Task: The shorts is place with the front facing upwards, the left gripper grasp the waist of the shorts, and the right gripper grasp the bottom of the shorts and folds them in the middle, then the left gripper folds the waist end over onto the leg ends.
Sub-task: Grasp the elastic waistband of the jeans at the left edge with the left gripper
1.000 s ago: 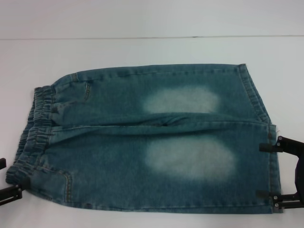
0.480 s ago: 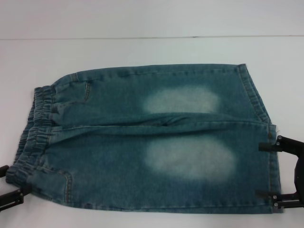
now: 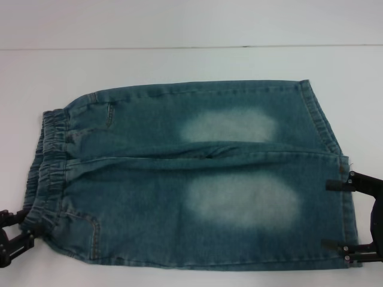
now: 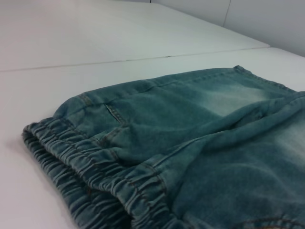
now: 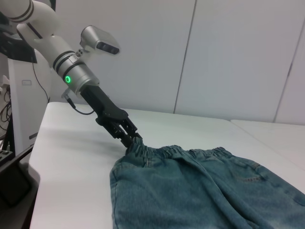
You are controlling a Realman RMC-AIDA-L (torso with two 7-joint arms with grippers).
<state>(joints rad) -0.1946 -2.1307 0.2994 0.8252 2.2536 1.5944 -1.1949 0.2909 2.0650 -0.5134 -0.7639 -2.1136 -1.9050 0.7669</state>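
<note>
While the shorts [image 3: 191,173] lie flat on the white table [image 3: 179,66], waist [image 3: 45,167] to our left and hems [image 3: 335,179] to our right, we see the left gripper [image 3: 18,233] at the near waist corner, its fingers closing narrow on the ruffled band. Our right gripper [image 3: 347,221] stands wide, prongs astride the near hem.
</note>
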